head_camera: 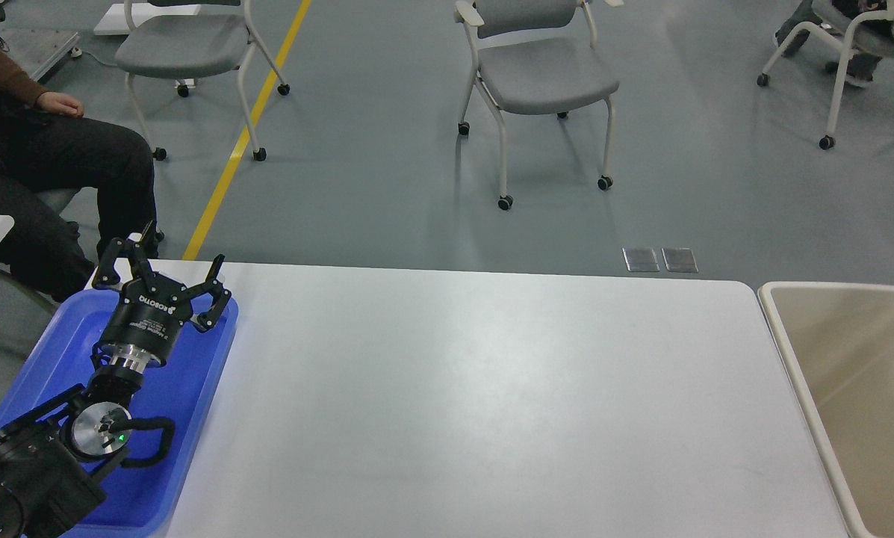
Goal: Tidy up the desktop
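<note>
The desktop [476, 396] is a large white rectangular tabletop with rounded corners, and its surface shows no loose items. My left gripper [174, 258] is open and empty, fingers spread wide, hovering over the far end of the blue plastic tray [193, 396] at the desktop's left edge. My left arm comes in from the lower left over the tray. My right gripper is out of view.
A beige rimmed bin [790, 351] stands against the desktop's right edge. A seated person [51, 157] is at the far left. Grey wheeled chairs [544, 82] stand on the floor beyond the desktop, beside a yellow floor line [245, 134].
</note>
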